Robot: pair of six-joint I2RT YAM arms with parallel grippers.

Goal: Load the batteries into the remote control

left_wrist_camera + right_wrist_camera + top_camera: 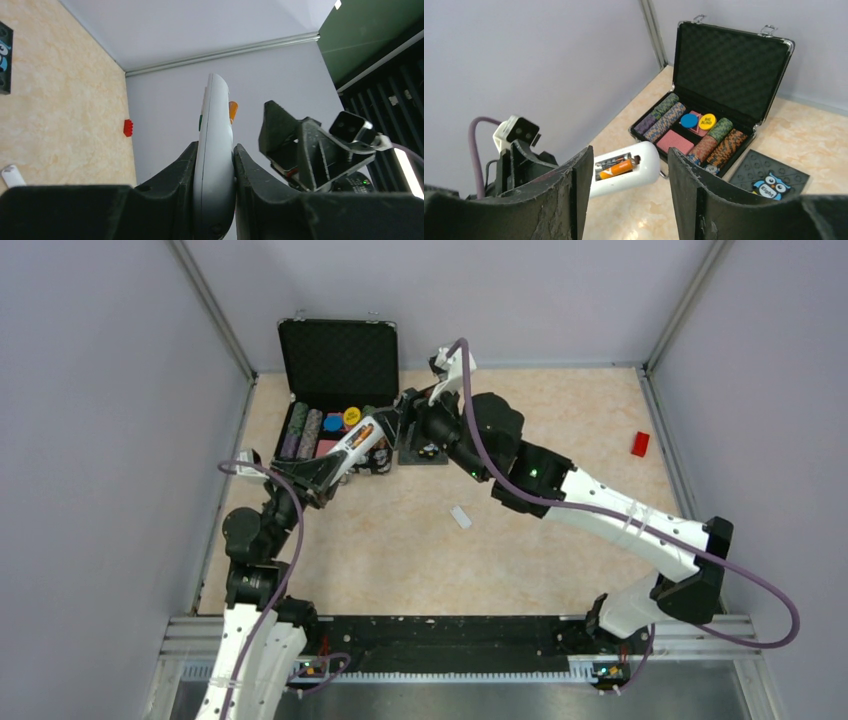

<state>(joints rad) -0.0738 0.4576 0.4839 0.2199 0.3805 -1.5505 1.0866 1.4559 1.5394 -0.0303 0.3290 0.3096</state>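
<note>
My left gripper (340, 462) (215, 148) is shut on the white remote control (360, 443) (215, 150), holding it edge-on above the table near the case. The remote's open bay faces the right wrist camera (636, 167). In the bay lie the batteries: one orange (616, 169) and, beside it, one dark (611, 161). An orange battery end (233, 110) pokes past the remote's edge in the left wrist view. My right gripper (408, 418) (629, 155) stands open just off the remote's free end, with nothing between its fingers.
An open black case of poker chips (338, 365) (724, 65) stands at the back left. A dark owl tile (423, 452) (771, 177) lies beside it. A small white piece (460, 517) (11, 175) rests mid-table. A red block (640, 444) (128, 128) sits at the right.
</note>
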